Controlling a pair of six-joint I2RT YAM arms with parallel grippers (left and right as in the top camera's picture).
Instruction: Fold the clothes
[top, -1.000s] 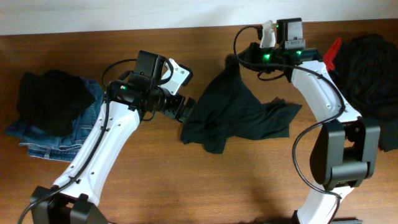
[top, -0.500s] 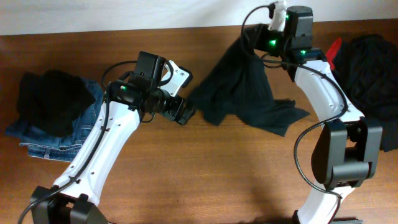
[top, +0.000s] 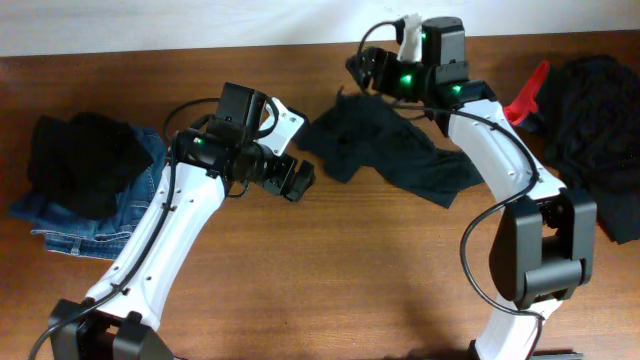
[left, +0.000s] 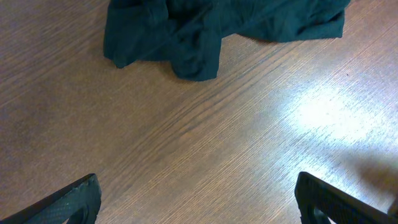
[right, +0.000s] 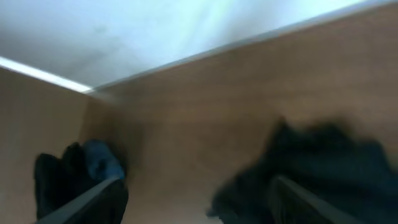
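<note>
- Black left end effector (left: 196, 193) spread wide over bare wood, gripping nothing.
- Right end effector (right: 196, 183) likewise spread wide and empty, seen in a blurred wrist view, near the far edge of the surface (top: 330, 270).
- Just beyond both, T-shirt (top: 390, 155) lying rumpled and bunched on the surface between the two arms, apart from either end effector; no flat panel, no clean crease, no sleeve laid out.
- Further out, dark garment (top: 85, 160) heaped on blue jeans (top: 60, 225) at the left, another dark heap (top: 600, 120) at the right, both loosely piled by the look of them.
- Judged from that: folding hardly begun; spreading the shirt flat and every fold left to do, the heaps probably after it.
</note>
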